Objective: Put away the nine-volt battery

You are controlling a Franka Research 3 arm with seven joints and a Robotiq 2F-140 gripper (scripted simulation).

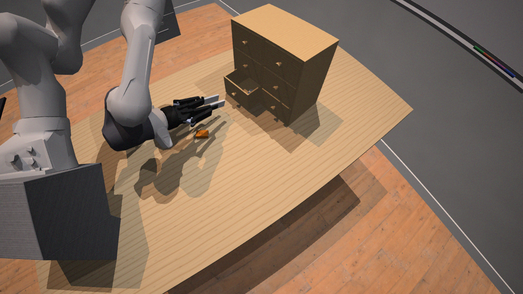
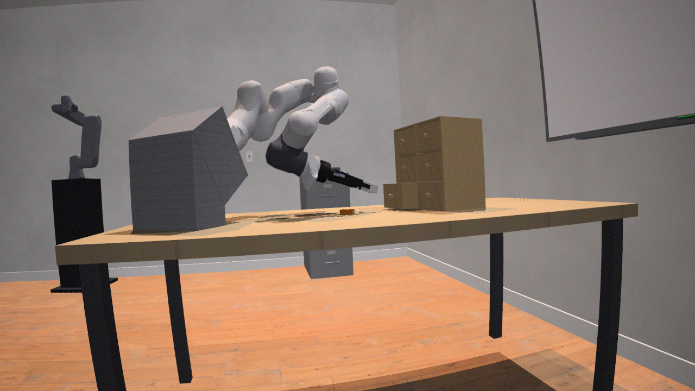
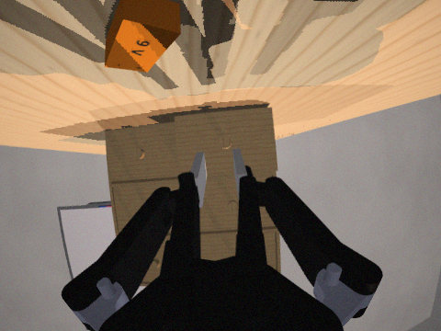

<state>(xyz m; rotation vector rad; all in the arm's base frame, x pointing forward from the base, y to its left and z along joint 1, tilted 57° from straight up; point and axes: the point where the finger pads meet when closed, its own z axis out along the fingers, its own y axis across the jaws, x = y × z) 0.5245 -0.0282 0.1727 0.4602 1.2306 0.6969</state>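
Note:
The orange nine-volt battery lies flat on the table, in front of the chest. The small wooden chest stands upright at the far side, with two columns of drawers. Its bottom left drawer is pulled partly out; a small grey thing shows in its back corner, otherwise its contents are hidden. The other drawers are in. My gripper points at the chest, tilted somewhat downward, a short way in front of the open drawer and above the battery. Its fingers stand narrowly apart with nothing between them.
The robot's grey base block stands on the table's near left end. Off the table, a grey filing cabinet and a second small arm on a black pedestal stand by the wall.

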